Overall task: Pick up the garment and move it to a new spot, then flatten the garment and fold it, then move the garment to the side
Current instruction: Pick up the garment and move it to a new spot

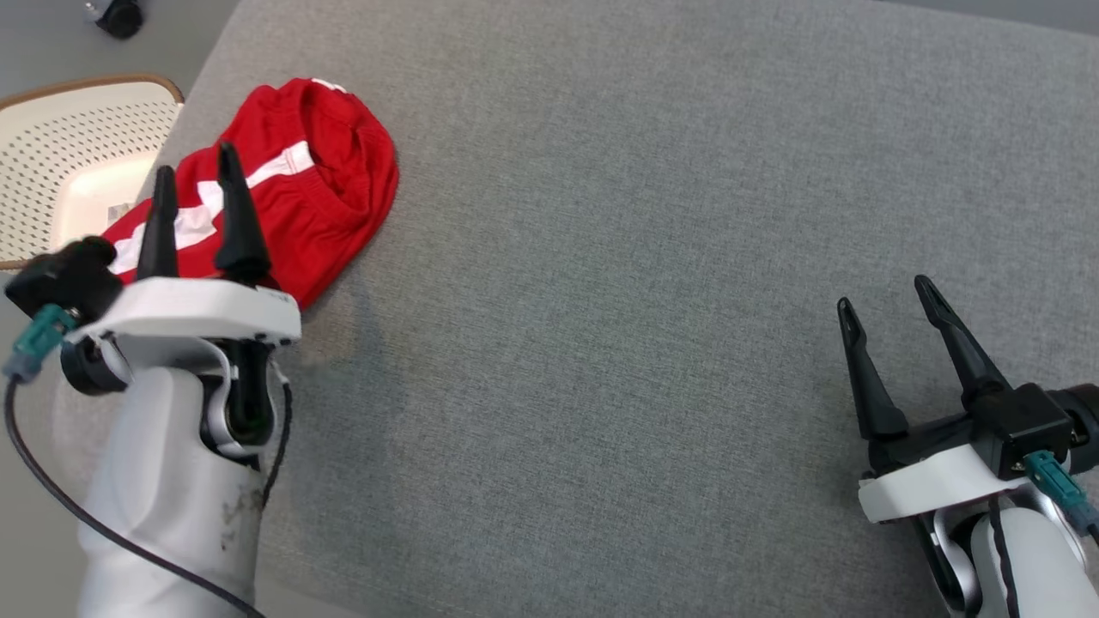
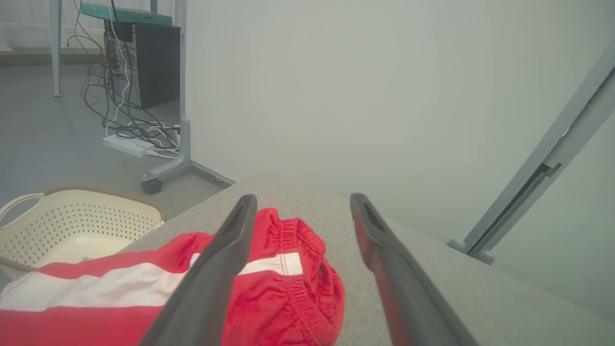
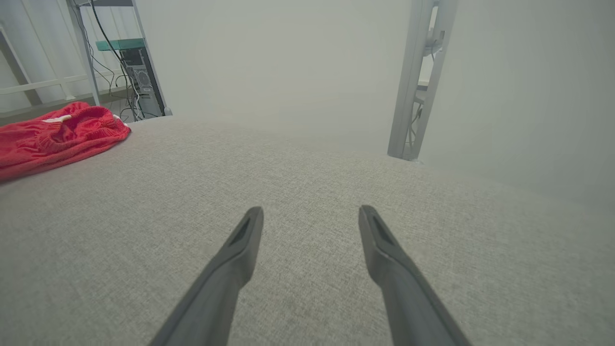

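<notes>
Head view: garment [image 1: 330, 184] lies beneath left tool [image 1: 196, 161].

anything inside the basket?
The basket shows a bare pale floor, no clothes. Its near side is hidden behind the red garment and left gripper.

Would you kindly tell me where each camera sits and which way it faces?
Head view: on the head, facing down at the grey fabric surface; left gripper and right gripper, open.
Left wrist view: along its fingers, over the red shorts toward a wall.
Right wrist view: along its fingers, across the surface.
All share the shorts.
</notes>
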Controlling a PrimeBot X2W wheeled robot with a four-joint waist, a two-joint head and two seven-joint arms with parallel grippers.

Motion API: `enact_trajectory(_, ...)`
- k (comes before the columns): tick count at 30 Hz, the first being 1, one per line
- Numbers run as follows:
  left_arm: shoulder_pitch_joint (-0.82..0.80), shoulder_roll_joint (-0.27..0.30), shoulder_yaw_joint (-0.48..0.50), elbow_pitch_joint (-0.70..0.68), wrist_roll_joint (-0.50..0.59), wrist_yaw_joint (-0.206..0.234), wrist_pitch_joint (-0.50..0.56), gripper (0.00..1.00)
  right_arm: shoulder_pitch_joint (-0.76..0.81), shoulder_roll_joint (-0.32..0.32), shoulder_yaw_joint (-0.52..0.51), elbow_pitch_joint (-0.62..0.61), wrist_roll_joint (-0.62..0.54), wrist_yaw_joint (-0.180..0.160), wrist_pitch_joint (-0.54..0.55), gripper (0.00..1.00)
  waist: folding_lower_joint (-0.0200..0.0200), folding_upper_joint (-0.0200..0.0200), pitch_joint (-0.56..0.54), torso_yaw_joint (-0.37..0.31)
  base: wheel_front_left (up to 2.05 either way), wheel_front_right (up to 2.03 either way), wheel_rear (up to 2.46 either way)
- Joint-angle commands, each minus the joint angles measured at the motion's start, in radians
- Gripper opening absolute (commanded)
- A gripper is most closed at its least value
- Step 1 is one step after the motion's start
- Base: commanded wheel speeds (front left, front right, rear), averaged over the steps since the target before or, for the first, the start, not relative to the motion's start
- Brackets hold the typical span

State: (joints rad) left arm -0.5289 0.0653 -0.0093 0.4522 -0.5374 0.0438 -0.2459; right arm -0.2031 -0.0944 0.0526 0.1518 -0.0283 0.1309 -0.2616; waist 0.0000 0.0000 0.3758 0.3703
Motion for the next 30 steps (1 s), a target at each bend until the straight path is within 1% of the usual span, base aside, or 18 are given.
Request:
enact_trajectory(1, -0.044, 0.014, 0.012, 0.026, -0.01, -0.009, 0.0, 1.0, -0.018, -0.01, 0.001, -0.003, -0.012, 0.0, -0.005, 1.0, 0.0, 0.0, 0.044, -0.028, 0.0, 0.0, 0.0)
enact_trajectory(4, -0.118, 0.036, 0.023, 0.113, -0.024, -0.016, 0.01, 1.0, -0.038, -0.017, -0.008, -0.001, -0.014, 0.0, -0.005, 1.0, 0.0, 0.0, 0.075, -0.039, 0.0, 0.0, 0.0)
enact_trajectory(6, -0.165, 0.048, 0.025, 0.181, -0.033, -0.019, 0.041, 1.0, -0.051, -0.022, -0.011, -0.001, -0.018, 0.0, -0.005, 1.0, 0.0, 0.0, 0.089, -0.046, 0.0, 0.0, 0.0)
enact_trajectory(11, -0.274, 0.093, 0.013, 0.331, -0.037, -0.021, 0.149, 1.0, -0.072, -0.028, -0.018, 0.005, -0.023, 0.0, -0.003, 1.0, 0.0, 0.0, 0.116, -0.058, 0.0, 0.0, 0.0)
enact_trajectory(15, -0.338, 0.106, 0.003, 0.428, -0.057, -0.037, 0.246, 1.0, -0.08, -0.022, -0.021, 0.018, -0.021, 0.0, -0.003, 1.0, 0.0, 0.0, 0.128, -0.059, 0.0, 0.0, 0.0)
enact_trajectory(19, -0.39, 0.121, 0.005, 0.505, -0.085, -0.057, 0.339, 1.0, -0.092, -0.014, -0.012, 0.03, -0.023, 0.0, -0.003, 1.0, 0.0, 0.0, 0.143, -0.067, 0.0, 0.0, 0.0)
enact_trajectory(20, -0.39, 0.121, 0.005, 0.505, -0.085, -0.057, 0.339, 1.0, -0.092, -0.014, -0.012, 0.03, -0.023, 0.0, -0.003, 1.0, 0.0, 0.0, 0.143, -0.067, 0.0, 0.0, 0.0)
enact_trajectory(22, -0.412, 0.118, 0.021, 0.538, -0.119, -0.078, 0.382, 1.0, -0.1, -0.014, -0.009, 0.035, -0.023, 0.0, -0.002, 1.0, 0.0, 0.0, 0.15, -0.072, 0.0, 0.0, 0.0)
enact_trajectory(24, -0.43, 0.13, 0.025, 0.571, -0.128, -0.088, 0.415, 1.0, -0.106, -0.014, -0.008, 0.039, -0.022, -0.001, -0.002, 1.0, 0.0, 0.0, 0.155, -0.08, 0.0, 0.0, 0.0)
enact_trajectory(27, -0.448, 0.144, 0.022, 0.612, -0.132, -0.097, 0.436, 1.0, -0.117, -0.014, -0.01, 0.043, -0.019, -0.001, -0.002, 1.0, 0.0, 0.0, 0.162, -0.094, 0.0, 0.0, 0.0)
enact_trajectory(30, -0.449, 0.161, -0.006, 0.651, -0.103, -0.095, 0.442, 1.0, -0.124, -0.013, -0.016, 0.041, -0.016, -0.001, -0.002, 1.0, 0.0, 0.0, 0.167, -0.107, 0.0, 0.0, 0.0)
